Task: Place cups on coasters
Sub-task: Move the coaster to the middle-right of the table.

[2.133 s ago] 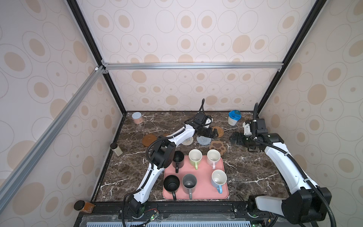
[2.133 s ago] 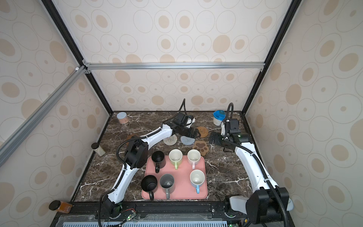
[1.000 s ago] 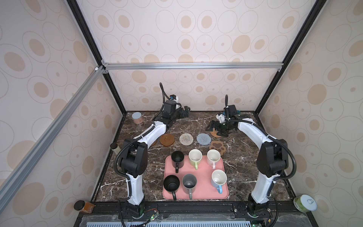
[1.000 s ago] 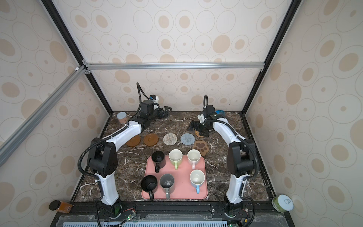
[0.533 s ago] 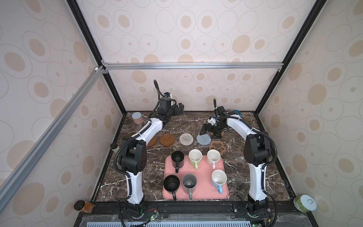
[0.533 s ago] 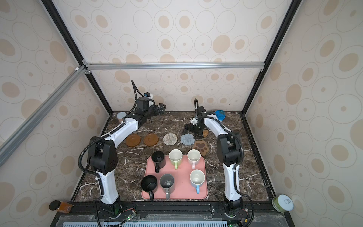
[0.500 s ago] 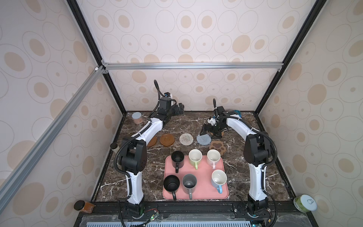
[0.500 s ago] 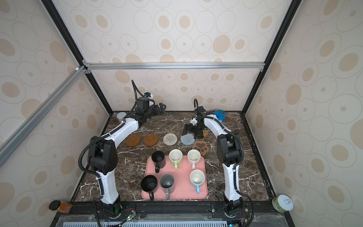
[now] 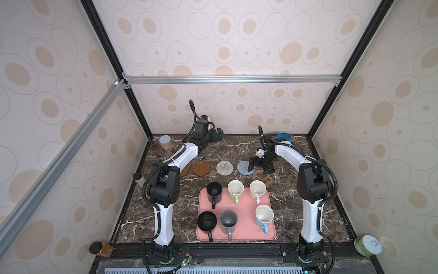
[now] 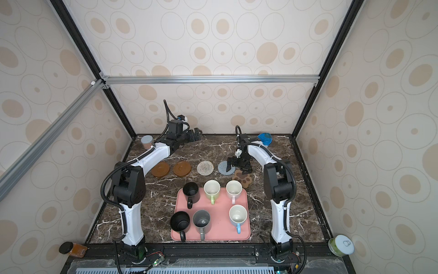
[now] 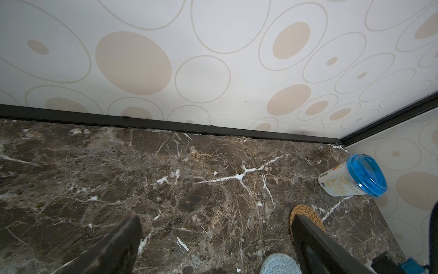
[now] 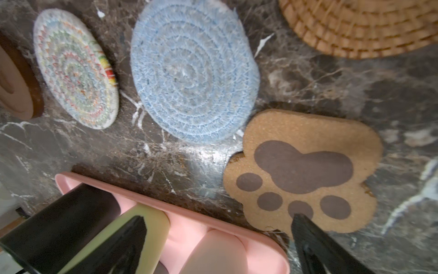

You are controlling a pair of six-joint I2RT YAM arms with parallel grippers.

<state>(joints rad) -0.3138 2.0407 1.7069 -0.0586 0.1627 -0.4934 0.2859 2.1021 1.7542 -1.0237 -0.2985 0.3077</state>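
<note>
Six cups on pink tray, left hand spread and empty, right hand spread by paw coaster

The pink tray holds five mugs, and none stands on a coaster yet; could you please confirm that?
Not quite: the pink tray holds six mugs, not five, as both top views show. None stands on the coasters yet.
</note>
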